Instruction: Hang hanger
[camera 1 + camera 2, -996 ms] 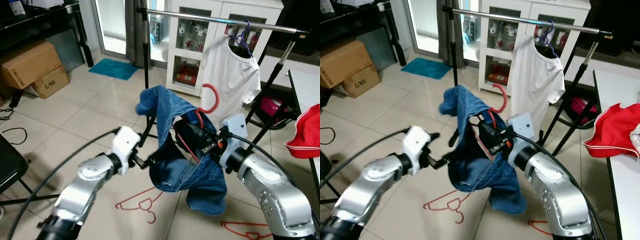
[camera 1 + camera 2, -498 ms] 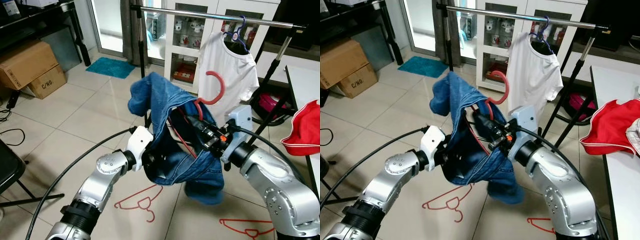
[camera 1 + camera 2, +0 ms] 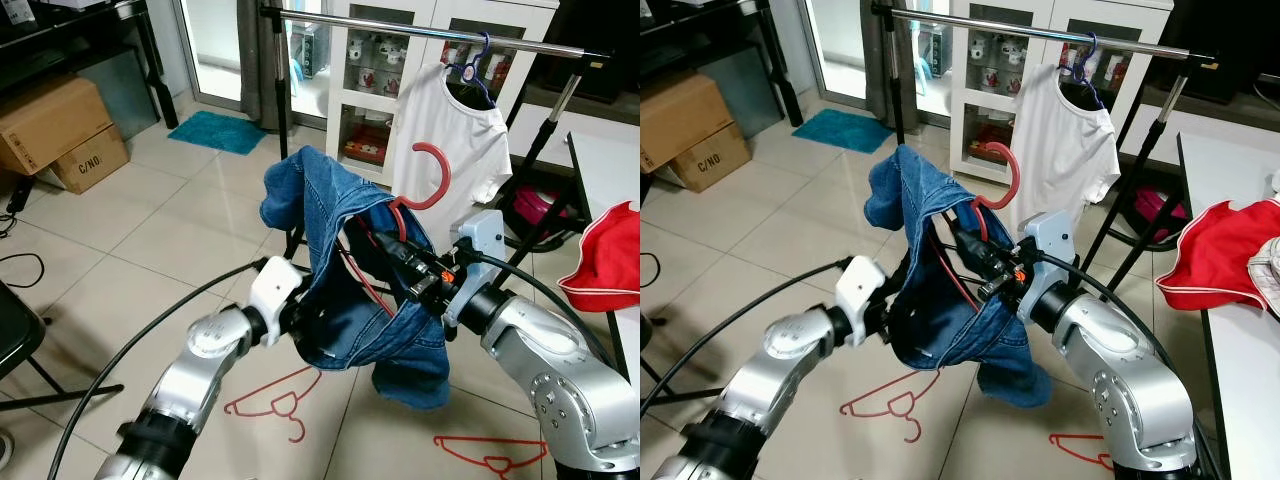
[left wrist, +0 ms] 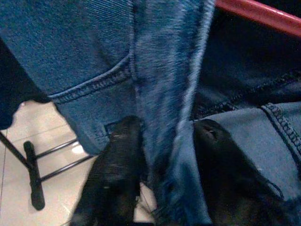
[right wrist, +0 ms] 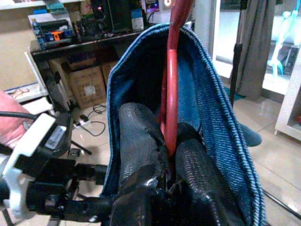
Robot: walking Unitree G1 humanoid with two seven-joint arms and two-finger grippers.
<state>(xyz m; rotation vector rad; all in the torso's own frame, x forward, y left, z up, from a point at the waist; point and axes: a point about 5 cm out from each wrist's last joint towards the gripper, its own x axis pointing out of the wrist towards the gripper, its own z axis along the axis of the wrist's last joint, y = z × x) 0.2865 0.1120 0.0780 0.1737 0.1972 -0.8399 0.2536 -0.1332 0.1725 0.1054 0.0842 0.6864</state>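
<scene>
Upper left of the frame, two cardboard boxes [image 3: 55, 130] sit stacked on the tiled floor [image 3: 150, 230] beneath a dark desk [image 3: 90, 30]; just right of them, a teal mat [image 3: 222, 132] lies before the glass door; top centre, a white cabinet [image 3: 400, 70] shows mugs behind its glass; a white T-shirt [image 3: 450, 150] dangles on a blue hanger [image 3: 478, 68] at upper right; far right, a red garment [image 3: 605, 270] drapes over a white table's edge [image 3: 590, 165]; low in the frame, two spare red hangers [image 3: 268, 405] lie flat on the tiles; a black cable [image 3: 20, 265] curls at the left edge.
</scene>
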